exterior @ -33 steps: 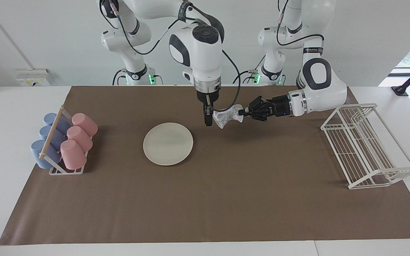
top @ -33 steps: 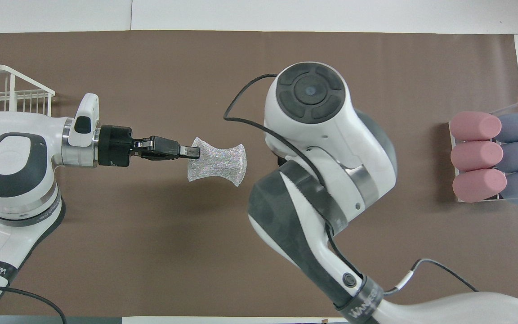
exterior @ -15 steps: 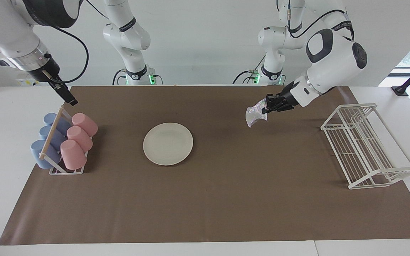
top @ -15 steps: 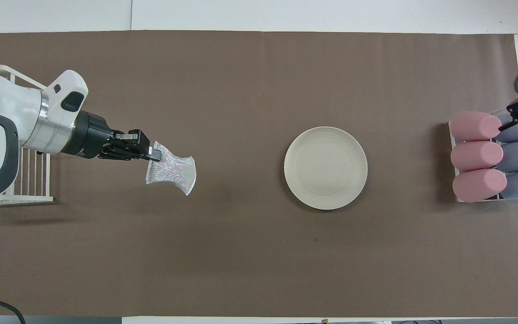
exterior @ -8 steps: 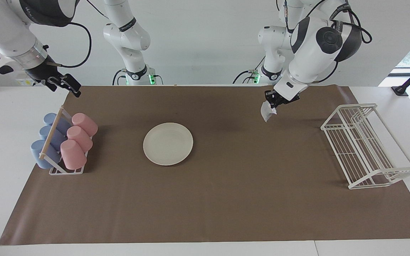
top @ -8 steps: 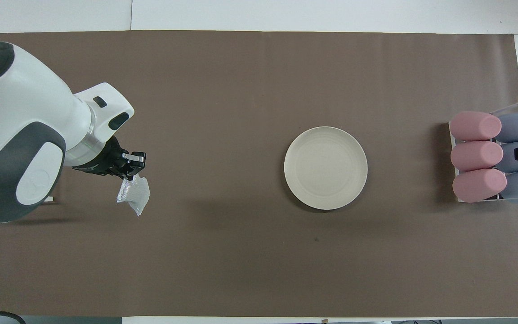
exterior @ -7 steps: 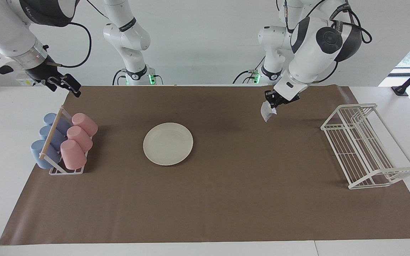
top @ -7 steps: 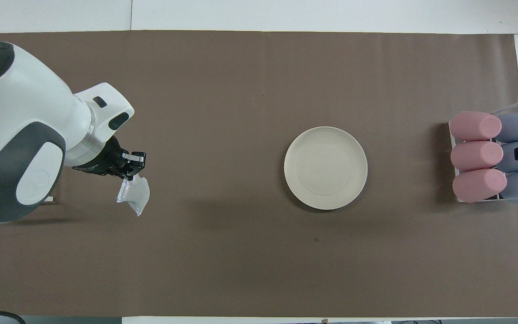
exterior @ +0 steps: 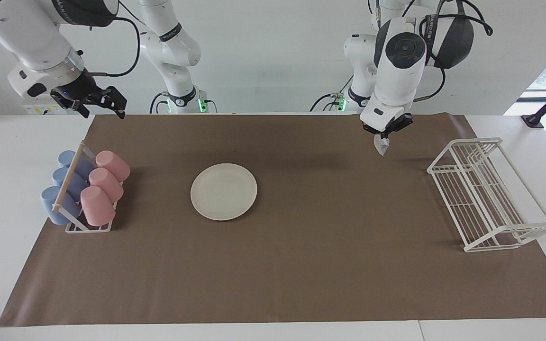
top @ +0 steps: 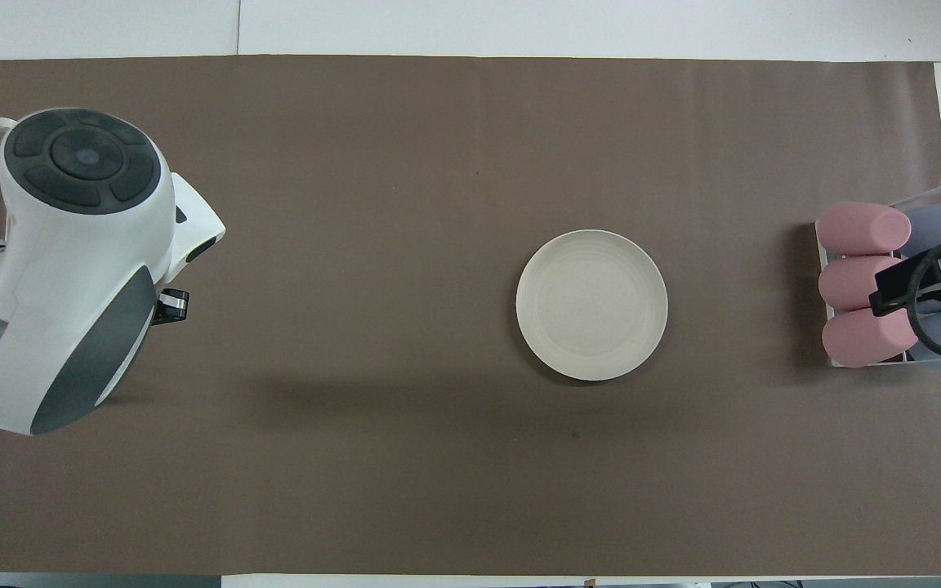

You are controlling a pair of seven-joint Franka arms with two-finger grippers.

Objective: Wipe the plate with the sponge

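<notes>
Brown table mat [exterior: 301,246] filling the frame, rack of pink and blue cups [exterior: 83,189] middle left, white wire rack [exterior: 486,194] middle right

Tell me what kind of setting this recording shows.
Most likely a robotics lab bench staged as a dishwashing station: two arms mounted at a white table with a brown mat, a cream plate, a rack of pink and blue cups and an empty white dish rack.
</notes>
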